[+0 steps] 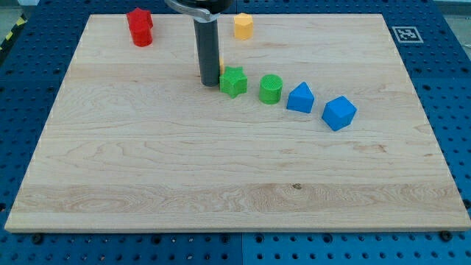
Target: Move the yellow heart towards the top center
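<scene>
My dark rod comes down from the view's top, and my tip (210,83) rests on the board just left of the green star (234,81), close to it or touching. A thin sliver of a yellow block (221,67) shows at the rod's right edge, above the green star. The rod hides the rest of it, so I cannot make out its shape. Another yellow block (243,26), roughly hexagonal, sits near the board's top edge, right of the rod.
Two red blocks (140,27) sit together at the top left. Right of the green star, a green cylinder (271,88), a blue triangular block (300,98) and a blue cube (338,112) run in a row sloping down to the right. The wooden board (221,184) lies on a blue perforated table.
</scene>
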Action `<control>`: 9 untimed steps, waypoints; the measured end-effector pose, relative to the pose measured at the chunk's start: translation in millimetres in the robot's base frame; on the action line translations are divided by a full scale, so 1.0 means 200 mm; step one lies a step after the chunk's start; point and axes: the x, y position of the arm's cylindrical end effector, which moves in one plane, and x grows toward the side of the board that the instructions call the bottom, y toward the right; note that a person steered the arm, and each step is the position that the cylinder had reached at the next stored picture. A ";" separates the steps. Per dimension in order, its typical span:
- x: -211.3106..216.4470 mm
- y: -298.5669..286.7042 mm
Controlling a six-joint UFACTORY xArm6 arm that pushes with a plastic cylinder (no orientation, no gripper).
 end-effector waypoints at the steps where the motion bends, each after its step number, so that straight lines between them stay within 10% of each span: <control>1: -0.06 0.04; 9: -0.51 0.00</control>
